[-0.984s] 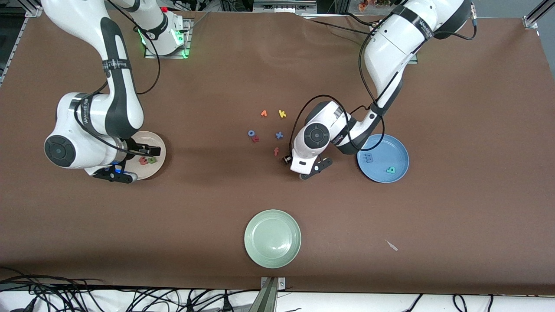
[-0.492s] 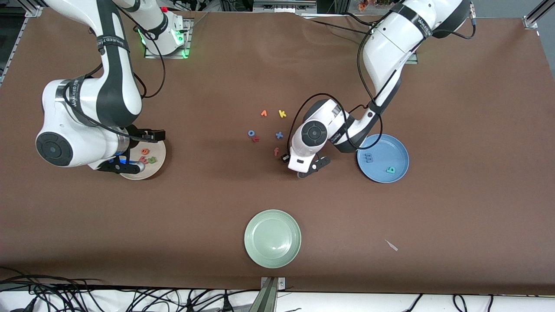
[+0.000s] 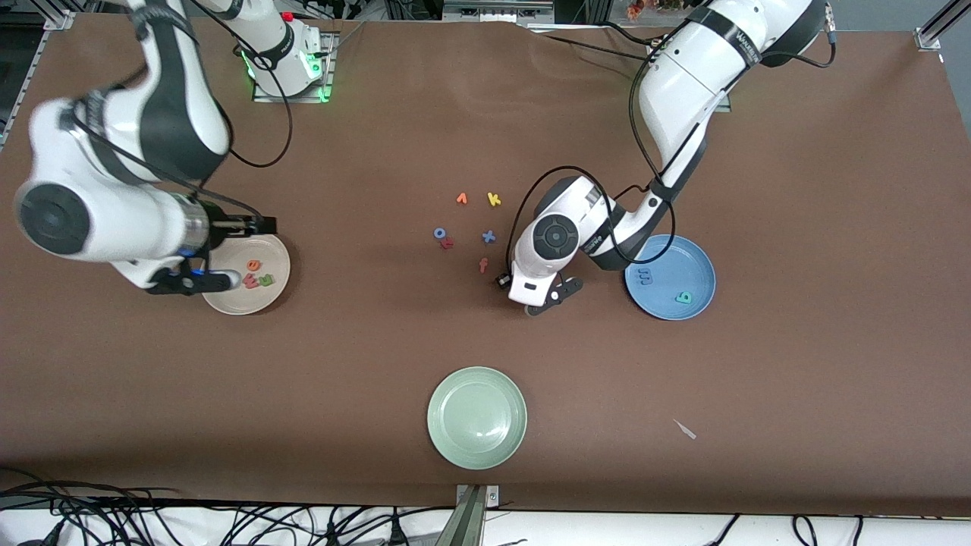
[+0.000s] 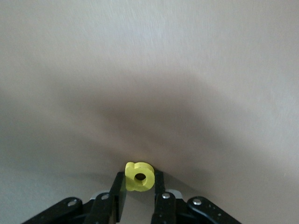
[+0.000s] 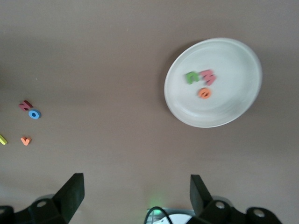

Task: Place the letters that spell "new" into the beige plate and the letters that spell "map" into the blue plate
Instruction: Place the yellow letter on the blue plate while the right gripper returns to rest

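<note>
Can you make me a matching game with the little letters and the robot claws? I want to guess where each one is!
1. yellow a
2. orange e
3. teal p
4. right claw

A. in the blue plate
B. open, above the table
C. pinched in the left claw
D. in the beige plate

Pairs: 1-C, 2-D, 3-A, 4-B

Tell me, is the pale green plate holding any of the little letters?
No, the pale green plate lies bare, with no letter on it.

A pale green plate [image 3: 477,418] sits on the brown worktop [image 3: 796,364], nearest the camera; loose foam letters [image 3: 470,227] lie scattered mid-worktop.
</note>
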You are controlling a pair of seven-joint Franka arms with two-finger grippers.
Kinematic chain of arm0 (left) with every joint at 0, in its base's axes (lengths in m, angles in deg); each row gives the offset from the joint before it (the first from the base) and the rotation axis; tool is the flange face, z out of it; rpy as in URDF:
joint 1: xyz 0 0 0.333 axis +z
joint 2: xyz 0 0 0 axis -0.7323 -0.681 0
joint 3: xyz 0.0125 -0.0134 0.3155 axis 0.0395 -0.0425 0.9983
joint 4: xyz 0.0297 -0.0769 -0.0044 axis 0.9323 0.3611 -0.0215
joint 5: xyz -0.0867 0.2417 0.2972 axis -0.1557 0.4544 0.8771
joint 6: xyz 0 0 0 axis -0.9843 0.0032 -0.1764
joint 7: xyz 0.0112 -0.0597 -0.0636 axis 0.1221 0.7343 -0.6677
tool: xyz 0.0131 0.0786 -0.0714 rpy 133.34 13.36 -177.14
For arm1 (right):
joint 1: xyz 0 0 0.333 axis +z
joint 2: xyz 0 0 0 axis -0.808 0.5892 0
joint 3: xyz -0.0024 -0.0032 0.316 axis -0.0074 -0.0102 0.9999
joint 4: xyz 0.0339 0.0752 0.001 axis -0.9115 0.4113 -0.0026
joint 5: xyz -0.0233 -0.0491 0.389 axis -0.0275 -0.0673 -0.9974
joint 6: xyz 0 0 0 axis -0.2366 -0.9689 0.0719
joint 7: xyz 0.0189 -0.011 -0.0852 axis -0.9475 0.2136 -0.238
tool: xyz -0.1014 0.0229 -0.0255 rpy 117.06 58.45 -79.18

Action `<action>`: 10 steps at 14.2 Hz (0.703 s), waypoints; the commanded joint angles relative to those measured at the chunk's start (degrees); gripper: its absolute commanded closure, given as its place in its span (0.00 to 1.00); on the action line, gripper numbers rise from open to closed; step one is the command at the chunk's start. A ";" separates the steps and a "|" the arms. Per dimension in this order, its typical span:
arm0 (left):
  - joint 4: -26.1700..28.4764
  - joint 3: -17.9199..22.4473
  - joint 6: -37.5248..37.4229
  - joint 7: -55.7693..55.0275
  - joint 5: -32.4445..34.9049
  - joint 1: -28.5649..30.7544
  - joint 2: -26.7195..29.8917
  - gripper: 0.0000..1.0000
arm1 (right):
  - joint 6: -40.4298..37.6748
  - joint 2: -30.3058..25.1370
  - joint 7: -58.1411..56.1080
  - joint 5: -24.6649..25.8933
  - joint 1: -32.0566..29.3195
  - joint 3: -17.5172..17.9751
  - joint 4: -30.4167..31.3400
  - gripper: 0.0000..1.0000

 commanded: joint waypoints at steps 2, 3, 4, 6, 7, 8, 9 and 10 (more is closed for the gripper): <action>-0.08 -0.53 -5.34 3.76 1.56 3.33 3.73 0.94 | 2.77 -12.71 -0.60 7.06 -6.27 4.97 8.26 0.00; 0.00 -0.71 -7.96 6.39 1.56 4.91 4.87 0.94 | 2.43 -14.30 -1.03 8.48 -6.89 4.97 8.54 0.00; 0.00 -0.71 -11.64 10.59 1.56 5.97 6.37 0.94 | 2.34 -15.02 -1.65 8.23 -7.85 5.05 8.02 0.00; 0.09 -0.71 -17.98 21.92 1.12 10.61 9.09 0.94 | 2.34 -15.55 -1.65 7.09 -8.82 5.06 8.10 0.00; 0.09 -0.71 -20.36 27.54 1.03 13.25 10.06 0.94 | 2.34 -15.55 -2.26 7.00 -10.13 5.14 8.45 0.00; 0.09 -0.71 -22.21 33.17 0.86 15.71 10.59 0.93 | 2.34 -15.55 -5.40 6.91 -11.62 5.75 8.54 0.00; 0.35 -0.71 -23.53 38.53 0.86 18.35 10.95 0.93 | 2.34 -15.55 -8.39 6.83 -12.16 7.15 8.72 0.00; 0.53 -0.71 -24.85 42.94 0.86 20.46 10.95 0.93 | 2.51 -15.38 -9.29 6.83 -12.25 7.25 8.89 0.00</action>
